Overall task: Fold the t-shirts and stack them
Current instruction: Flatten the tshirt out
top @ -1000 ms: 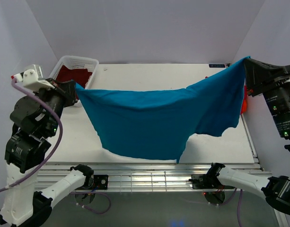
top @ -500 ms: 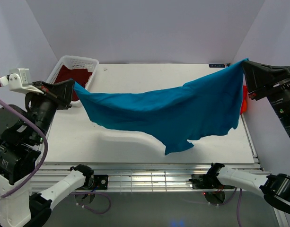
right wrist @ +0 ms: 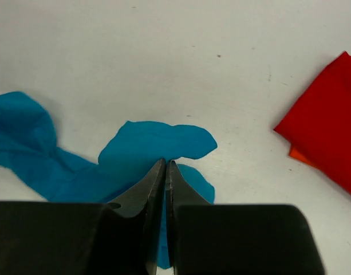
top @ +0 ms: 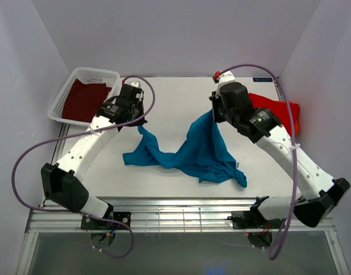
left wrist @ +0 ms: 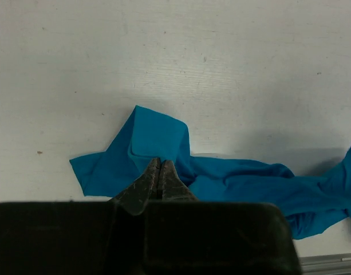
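The teal-blue t-shirt [top: 186, 152] lies bunched on the white table, sagging between my two grippers. My left gripper [top: 138, 123] is shut on its left corner, well above the table; its wrist view shows the shut tips [left wrist: 159, 161] pinching a teal fold [left wrist: 158, 134]. My right gripper [top: 212, 116] is shut on the shirt's upper right part; its wrist view shows the tips [right wrist: 165, 162] on teal cloth [right wrist: 155, 143]. The red-orange shirt [top: 275, 110] lies folded at the back right and shows in the right wrist view [right wrist: 330, 143]. The maroon shirt [top: 83, 100] lies in the basket.
A white mesh basket [top: 95, 72] stands at the back left corner. The table's front edge meets a metal rail [top: 175, 206]. Purple cables loop from both arms, one over the left side [top: 26, 160] and one past the right [top: 290, 172].
The teal shirt was held stretched in the air between my raised grippers. Both arms have come down and inward over the table, and the shirt now rests bunched on it.
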You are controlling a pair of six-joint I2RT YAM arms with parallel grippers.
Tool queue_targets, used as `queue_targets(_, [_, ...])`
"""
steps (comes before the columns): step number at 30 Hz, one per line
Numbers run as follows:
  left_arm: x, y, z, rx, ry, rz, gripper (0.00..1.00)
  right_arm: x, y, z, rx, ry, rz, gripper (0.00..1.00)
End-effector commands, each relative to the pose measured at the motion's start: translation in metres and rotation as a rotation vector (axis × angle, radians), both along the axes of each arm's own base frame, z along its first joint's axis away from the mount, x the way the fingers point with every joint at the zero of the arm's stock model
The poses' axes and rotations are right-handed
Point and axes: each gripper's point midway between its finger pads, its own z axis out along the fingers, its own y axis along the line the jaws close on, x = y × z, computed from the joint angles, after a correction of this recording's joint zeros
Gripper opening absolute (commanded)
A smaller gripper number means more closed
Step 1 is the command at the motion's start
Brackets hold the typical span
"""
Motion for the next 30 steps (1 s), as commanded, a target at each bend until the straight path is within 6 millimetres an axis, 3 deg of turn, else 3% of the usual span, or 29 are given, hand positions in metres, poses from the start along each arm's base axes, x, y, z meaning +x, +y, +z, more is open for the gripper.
queue_targets(1, [0.040,0.003,0.047,-0.067,-0.136,0.029,0.00,0.044,-0.028,0.041,0.134,-0.112,-0.101,0.08])
queue_targets(2, [0.057,0.001,0.064,-0.087,-0.176,0.033,0.00,0.064,-0.027,0.041,0.137,-0.116,-0.111,0.08])
queue_targets(3, [0.081,0.001,0.047,-0.078,-0.142,0.049,0.00,0.087,-0.041,0.050,0.141,-0.156,-0.147,0.08])
queue_targets(4, [0.097,0.002,0.049,-0.073,-0.153,0.059,0.00,0.101,-0.044,0.055,0.146,-0.174,-0.159,0.08])
queue_targets(5, [0.113,0.002,0.052,-0.065,-0.167,0.063,0.00,0.124,-0.038,0.045,0.138,-0.158,-0.145,0.08])
queue_targets(6, [0.135,0.001,0.093,-0.091,-0.259,0.069,0.00,0.144,-0.046,0.076,0.174,-0.238,-0.157,0.08])
queue_targets(7, [0.162,0.000,0.076,-0.077,-0.239,0.081,0.00,0.158,-0.047,0.087,0.187,-0.263,-0.155,0.08])
queue_targets(8, [0.176,-0.002,0.088,-0.076,-0.272,0.073,0.00,0.185,-0.038,0.073,0.179,-0.235,-0.135,0.08])
queue_targets(9, [0.189,-0.001,0.146,-0.122,-0.400,0.075,0.00,0.195,-0.045,0.127,0.223,-0.343,-0.140,0.08])
queue_targets(10, [0.206,-0.007,0.144,-0.126,-0.411,0.068,0.00,0.203,-0.046,0.140,0.224,-0.365,-0.134,0.08])
queue_targets(11, [0.211,-0.004,0.188,-0.150,-0.527,0.066,0.00,0.227,-0.041,0.155,0.237,-0.404,-0.101,0.08])
queue_targets(12, [0.213,-0.004,0.195,-0.159,-0.556,0.068,0.00,0.228,-0.044,0.155,0.236,-0.405,-0.107,0.08])
queue_targets(13, [0.214,-0.003,0.208,-0.164,-0.601,0.068,0.00,0.224,-0.045,0.194,0.259,-0.504,-0.082,0.08])
queue_targets(15, [0.198,0.006,0.263,-0.182,-0.770,0.066,0.00,0.215,-0.052,0.222,0.271,-0.585,-0.069,0.08])
queue_targets(16, [0.200,0.006,0.237,-0.159,-0.729,0.059,0.00,0.220,-0.053,0.203,0.251,-0.555,-0.069,0.08])
queue_targets(17, [0.181,0.012,0.263,-0.167,-0.791,0.056,0.00,0.199,-0.061,0.234,0.258,-0.651,-0.062,0.08])
queue_targets(18, [0.178,0.014,0.268,-0.158,-0.823,0.054,0.00,0.193,-0.065,0.236,0.250,-0.666,-0.065,0.08])
queue_targets(19, [0.178,0.014,0.251,-0.140,-0.792,0.051,0.00,0.183,-0.070,0.236,0.242,-0.670,-0.068,0.08])
queue_targets(21, [0.166,0.018,0.264,-0.131,-0.835,0.038,0.00,0.173,-0.074,0.242,0.233,-0.685,-0.066,0.08])
queue_targets(22, [0.164,0.018,0.259,-0.128,-0.831,0.030,0.00,0.160,-0.074,0.252,0.240,-0.703,-0.050,0.08])
queue_targets(23, [0.164,0.017,0.242,-0.116,-0.801,0.022,0.00,0.155,-0.073,0.251,0.206,-0.709,-0.020,0.08])
queue_targets(24, [0.156,0.019,0.251,-0.123,-0.829,0.018,0.00,0.148,-0.073,0.253,0.207,-0.715,-0.012,0.08])
queue_targets(25, [0.153,0.019,0.249,-0.120,-0.834,0.011,0.00,0.132,-0.076,0.266,0.214,-0.745,-0.004,0.08])
queue_targets(26, [0.152,0.019,0.238,-0.115,-0.821,0.006,0.00,0.130,-0.076,0.260,0.208,-0.736,-0.004,0.08])
queue_targets(29, [0.143,0.018,0.257,-0.136,-0.846,-0.007,0.00,0.106,-0.082,0.281,0.210,-0.797,0.003,0.08])
queue_targets(30, [0.141,0.017,0.254,-0.134,-0.826,-0.012,0.00,0.103,-0.082,0.281,0.204,-0.793,0.008,0.08])
